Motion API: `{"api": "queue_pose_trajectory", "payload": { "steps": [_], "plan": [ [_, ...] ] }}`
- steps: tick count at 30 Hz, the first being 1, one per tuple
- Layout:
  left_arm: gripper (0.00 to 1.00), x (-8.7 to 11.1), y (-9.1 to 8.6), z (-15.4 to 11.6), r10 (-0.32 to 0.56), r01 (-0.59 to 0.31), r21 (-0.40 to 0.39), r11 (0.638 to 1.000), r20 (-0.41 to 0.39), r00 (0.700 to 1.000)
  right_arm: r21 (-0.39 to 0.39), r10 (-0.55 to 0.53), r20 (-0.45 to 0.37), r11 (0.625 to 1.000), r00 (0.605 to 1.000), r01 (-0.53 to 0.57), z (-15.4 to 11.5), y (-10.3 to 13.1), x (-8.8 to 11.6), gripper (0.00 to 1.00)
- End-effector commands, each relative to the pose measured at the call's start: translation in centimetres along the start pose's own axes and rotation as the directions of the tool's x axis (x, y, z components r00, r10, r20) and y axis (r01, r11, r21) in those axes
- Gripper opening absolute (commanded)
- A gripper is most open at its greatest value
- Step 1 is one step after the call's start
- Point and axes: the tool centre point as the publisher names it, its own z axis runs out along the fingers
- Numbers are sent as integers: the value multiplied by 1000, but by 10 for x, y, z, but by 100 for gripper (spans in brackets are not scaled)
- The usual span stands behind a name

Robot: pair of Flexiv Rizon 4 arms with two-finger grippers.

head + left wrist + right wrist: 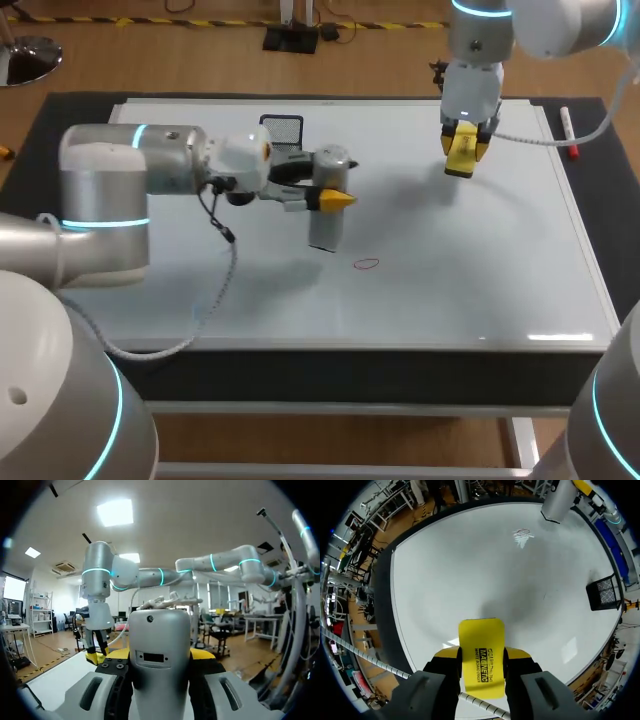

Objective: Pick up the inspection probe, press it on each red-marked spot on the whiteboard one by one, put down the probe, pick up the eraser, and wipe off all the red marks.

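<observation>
**Both claws gripping tools over the whiteboard**

The left claw point(336, 198) is clamping the grey probe point(326, 220), which is standing upright near the red mark point(367, 264). Whether its foot is touching the whiteboard point(480, 260) is unclear. One of that claw's yellow fingertips is visible in front of the probe. The right claw point(462, 155) is gripping the yellow eraser point(481, 652) above the board's far side.

Table point(330, 409): white frame, lower frame edge, black mat point(60, 112) on top. Wood floor point(120, 60) across upper frame, crossed by yellow-black striped tape point(205, 22). Ceiling panel light point(115, 512) lit, left wrist view.
</observation>
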Motion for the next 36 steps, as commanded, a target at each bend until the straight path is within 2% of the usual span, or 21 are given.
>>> {"api": "queue_pose_trajectory", "payload": {
  "steps": [1, 12, 36],
  "plan": [
    [0, 1, 9, 35, 0, 0, 13, 1000, -11, 1000, 1, -2, -3, 1000, 1000, 2, -1, -1, 1, 0],
    [0, 14, 31, 64, -11, 13, 61, 998, -26, 1000, 1, -2, -3, 1000, 1000, 2, -1, -1, 1, 0],
    [0, 4, 41, 60, 14, -14, 68, 998, -1, 1000, 1, -2, -3, 1000, 1000, 2, -1, -1, 1, 0]
  ]
}}
